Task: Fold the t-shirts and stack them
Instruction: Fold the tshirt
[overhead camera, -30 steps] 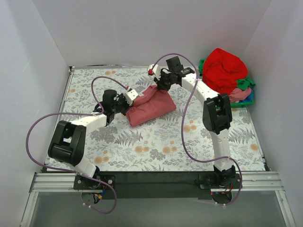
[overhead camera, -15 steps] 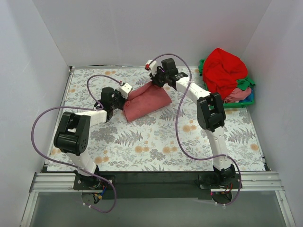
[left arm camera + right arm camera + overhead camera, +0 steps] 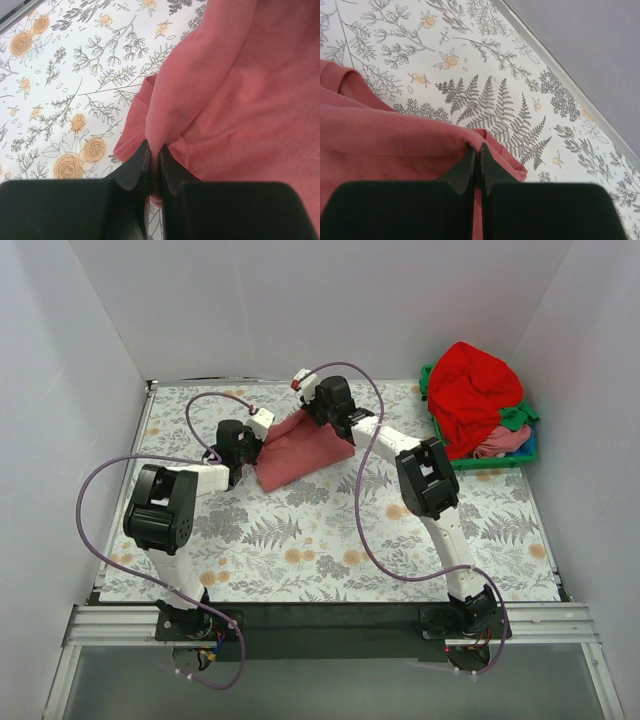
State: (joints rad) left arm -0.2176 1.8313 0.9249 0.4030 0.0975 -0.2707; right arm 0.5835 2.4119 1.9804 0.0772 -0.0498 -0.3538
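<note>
Top external: we hold the rose shirt [image 3: 300, 452] at the table's [image 3: 300, 540] far middle, with the other shirts [image 3: 475, 390] heaped in the basket [image 3: 495, 463] at right.
Left wrist: our left gripper [image 3: 154, 150] is pinched tight on a fold of it. Right wrist: our right gripper [image 3: 476, 150] is clamped on its edge.

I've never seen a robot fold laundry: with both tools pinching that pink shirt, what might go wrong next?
The left tool and right tool each pinch only a thin fold of the pink shirt near its edge, so the cloth might slip free. The shirt is bunched, so a fold could come out crooked.
</note>
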